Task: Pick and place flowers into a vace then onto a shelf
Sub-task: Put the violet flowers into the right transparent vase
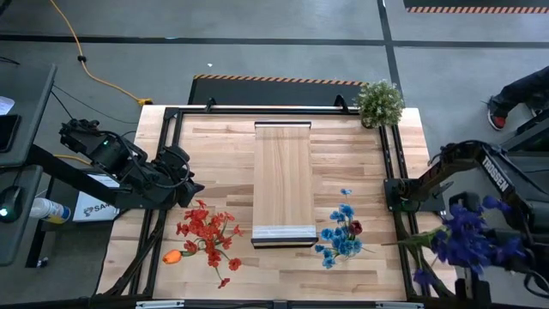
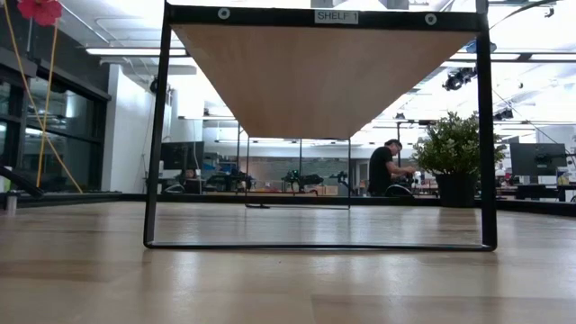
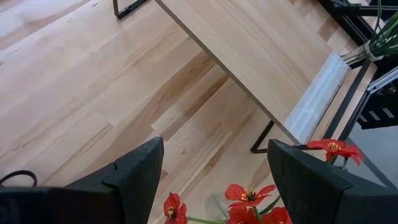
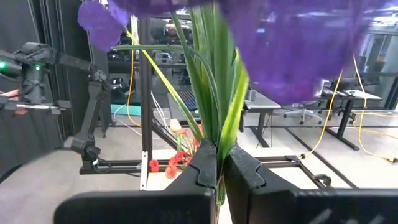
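The right claw [image 4: 219, 168] is off the table's right edge, clamped on the green stems of the purple flowers [image 1: 470, 239]. These look light and floppy, heads heavy on thin stems, so low on the stems is the sound place to hold. The left claw [image 3: 214, 177] hangs wide over the red flowers [image 1: 206, 230] on the table [image 1: 214, 154]; an orange bud lies beside them. Blue flowers [image 1: 341, 233] lie right of the shelf [image 1: 283, 176]. No vase shows
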Tool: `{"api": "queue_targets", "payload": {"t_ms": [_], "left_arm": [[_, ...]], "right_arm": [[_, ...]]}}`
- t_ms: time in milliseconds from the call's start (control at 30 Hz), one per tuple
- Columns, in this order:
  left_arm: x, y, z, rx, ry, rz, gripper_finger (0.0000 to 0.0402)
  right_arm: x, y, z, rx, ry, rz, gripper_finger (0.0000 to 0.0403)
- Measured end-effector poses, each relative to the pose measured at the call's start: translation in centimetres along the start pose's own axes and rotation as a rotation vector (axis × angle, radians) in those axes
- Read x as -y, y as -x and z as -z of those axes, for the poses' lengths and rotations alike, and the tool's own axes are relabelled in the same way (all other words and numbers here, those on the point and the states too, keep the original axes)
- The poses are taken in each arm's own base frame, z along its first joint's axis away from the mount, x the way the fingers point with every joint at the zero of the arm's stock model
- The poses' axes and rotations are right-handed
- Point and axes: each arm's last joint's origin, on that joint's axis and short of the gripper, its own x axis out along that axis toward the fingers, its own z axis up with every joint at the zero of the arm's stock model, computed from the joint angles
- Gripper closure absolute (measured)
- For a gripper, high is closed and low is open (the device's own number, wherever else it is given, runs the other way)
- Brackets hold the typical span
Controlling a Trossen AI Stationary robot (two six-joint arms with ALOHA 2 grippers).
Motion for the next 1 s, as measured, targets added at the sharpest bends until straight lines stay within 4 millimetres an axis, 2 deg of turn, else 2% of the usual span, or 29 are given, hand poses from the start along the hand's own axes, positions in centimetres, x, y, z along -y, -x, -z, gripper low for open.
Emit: {"api": "queue_targets", "payload": {"t_ms": [267, 533, 767, 1000], "left_arm": [[0.0, 0.0, 0.0, 0.0, -0.002, 0.0, 0.0082], [0.0, 0.0, 0.0, 0.001, -0.002, 0.0, 0.0081], [0.0, 0.0, 0.0, 0.001, 0.001, 0.0, 0.008], [0.0, 0.0, 0.0, 0.002, 0.002, 0.0, 0.0082]], "right_arm": [[2.1, -0.1, 0.4, -0.022, 0.002, -0.024, 0.0402], [3.8, -1.9, 1.2, -0.139, -0.005, -0.042, 0.0402], [4.2, -3.0, 1.9, -0.256, -0.041, -0.063, 0.0402], [3.1, -3.7, 2.7, -0.311, -0.061, -0.061, 0.0403]]}}
